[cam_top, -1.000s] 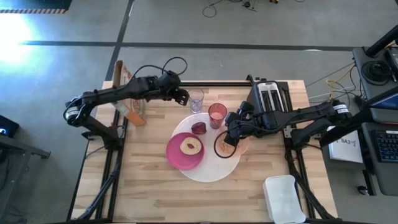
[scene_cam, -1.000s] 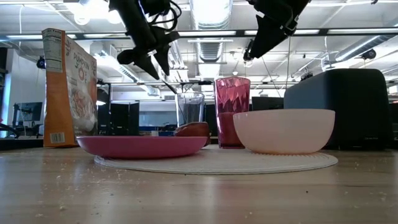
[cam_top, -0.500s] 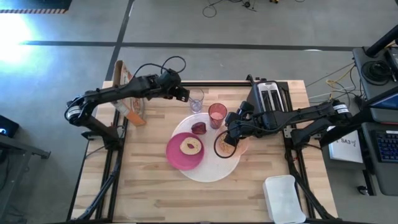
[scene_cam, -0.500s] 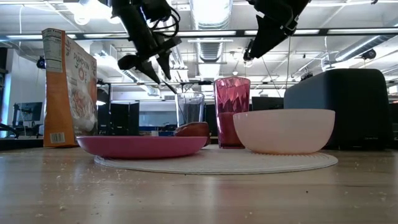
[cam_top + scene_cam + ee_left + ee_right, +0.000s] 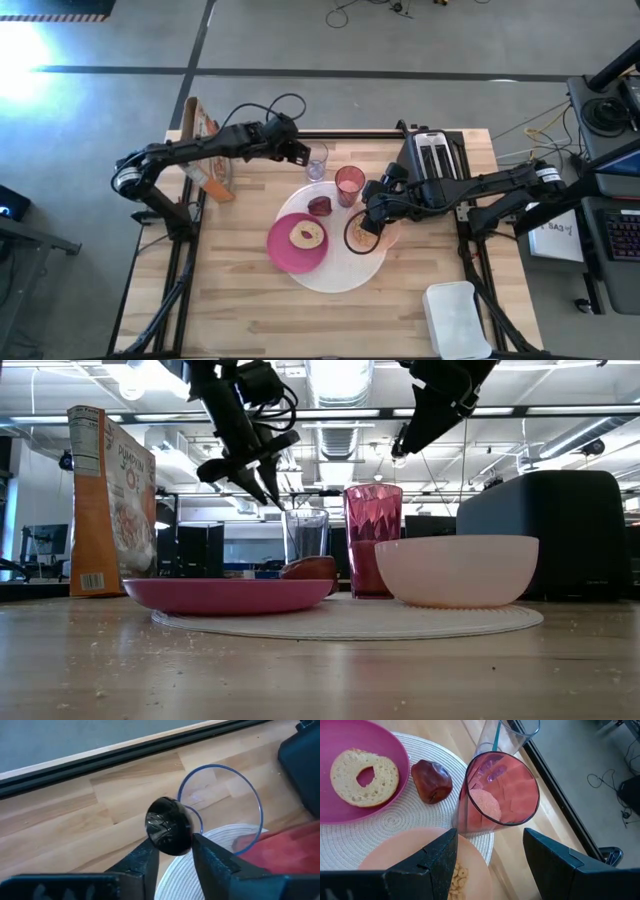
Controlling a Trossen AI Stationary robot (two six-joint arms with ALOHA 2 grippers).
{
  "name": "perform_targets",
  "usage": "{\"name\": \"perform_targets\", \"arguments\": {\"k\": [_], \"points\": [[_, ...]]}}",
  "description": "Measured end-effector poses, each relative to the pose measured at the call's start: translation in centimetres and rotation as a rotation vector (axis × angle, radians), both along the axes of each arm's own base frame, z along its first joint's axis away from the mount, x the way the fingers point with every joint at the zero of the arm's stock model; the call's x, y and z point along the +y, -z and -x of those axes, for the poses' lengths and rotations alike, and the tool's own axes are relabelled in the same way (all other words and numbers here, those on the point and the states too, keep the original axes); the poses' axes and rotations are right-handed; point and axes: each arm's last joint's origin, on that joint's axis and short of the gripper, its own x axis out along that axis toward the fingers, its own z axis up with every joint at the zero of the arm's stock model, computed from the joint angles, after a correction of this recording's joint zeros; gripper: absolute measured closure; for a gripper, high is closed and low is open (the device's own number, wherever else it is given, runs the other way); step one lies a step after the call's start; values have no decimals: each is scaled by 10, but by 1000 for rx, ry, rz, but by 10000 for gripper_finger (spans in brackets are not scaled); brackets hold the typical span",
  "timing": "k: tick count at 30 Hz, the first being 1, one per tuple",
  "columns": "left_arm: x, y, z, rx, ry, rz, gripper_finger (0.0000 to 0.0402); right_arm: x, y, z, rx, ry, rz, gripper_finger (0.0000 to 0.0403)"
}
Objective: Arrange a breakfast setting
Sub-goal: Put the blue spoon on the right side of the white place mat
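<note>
My left gripper (image 5: pixel 297 151) is near the table's far edge, just left of the small clear glass (image 5: pixel 316 160), and is shut on the spoon (image 5: pixel 169 826). The spoon's teal handle (image 5: pixel 496 737) slants down into the glass. My right gripper (image 5: pixel 372 215) hangs open and empty above the peach bowl (image 5: pixel 385 236), which holds cereal. The bowl, the magenta plate (image 5: pixel 283 250) with a bagel half, the translucent pink cup (image 5: pixel 349 184) and a dark red piece of food (image 5: pixel 319 206) rest on the white round mat (image 5: pixel 340 278). The orange cereal box (image 5: pixel 205 150) stands at the far left. My left gripper pinches the spoon's dark round end (image 5: pixel 169 826) between its two fingertips (image 5: pixel 150 851). The fingers slant down from the table's left toward the glass. The spoon is tilted, and its thin handle (image 5: pixel 277 502) reaches down to the glass's rim.
A black toaster (image 5: pixel 435 155) stands at the far right behind my right arm. A white lidded container (image 5: pixel 457 318) lies at the near right corner. Bare wood lies along the table's near edge and left of the plate.
My left gripper has gone a little toward the glass and the table's far edge and has turned, so the spoon now slants more steeply toward the glass. My right gripper has kept still.
</note>
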Motion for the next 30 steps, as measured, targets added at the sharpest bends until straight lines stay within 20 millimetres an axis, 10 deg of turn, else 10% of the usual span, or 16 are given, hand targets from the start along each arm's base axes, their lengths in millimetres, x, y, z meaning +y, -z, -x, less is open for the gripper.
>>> {"name": "perform_targets", "arguments": {"k": [30], "points": [[2, -11, -9, -97, 118, -29, 401, 0, 0, 0, 6, -5, 5, 188]]}}
